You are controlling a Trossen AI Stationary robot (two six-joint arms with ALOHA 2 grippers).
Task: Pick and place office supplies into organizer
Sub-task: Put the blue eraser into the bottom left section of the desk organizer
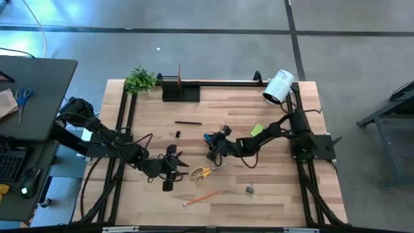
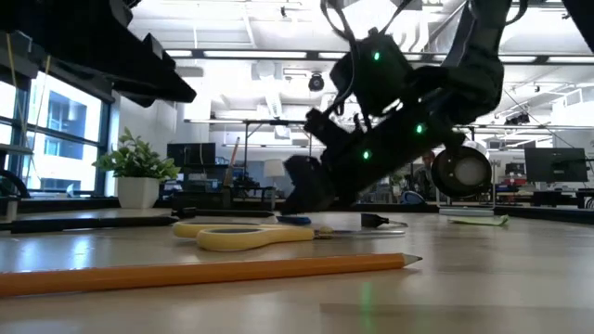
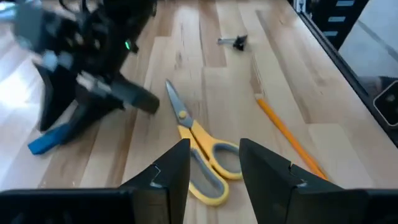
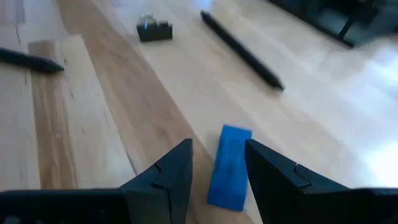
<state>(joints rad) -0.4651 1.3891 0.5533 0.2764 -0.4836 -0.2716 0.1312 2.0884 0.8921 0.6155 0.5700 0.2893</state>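
Pale wooden planks made up the surface (image 1: 272,194), with grey floor around it and a bright open office visible beyond it in the low view. At the far edge stood the black organizer (image 1: 180,90), beside a small green plant (image 1: 140,79), with a white cylinder (image 1: 279,87) toward the far right corner. The left gripper (image 1: 176,159) hung near the front-left, its fingers (image 3: 171,174) parted with a gap between them and holding nothing; just ahead of them lay the yellow-handled scissors (image 1: 201,173), flat, handles toward that gripper and blades pointing away toward the right arm. An orange pencil (image 1: 201,197) lay nearer the front edge, angled, its tip to the right in the low view. The right gripper (image 1: 212,145) was low at mid-surface, its fingers (image 4: 168,180) open around the small blue block (image 4: 229,165), seemingly not pinching it; the block's long axis ran forward between them. Only the right wrist view showed this clearly, along with a black pen (image 4: 241,50) and a binder clip (image 4: 153,29) beyond. A lime-green sticky-note pad (image 1: 257,130) lay by the right arm.
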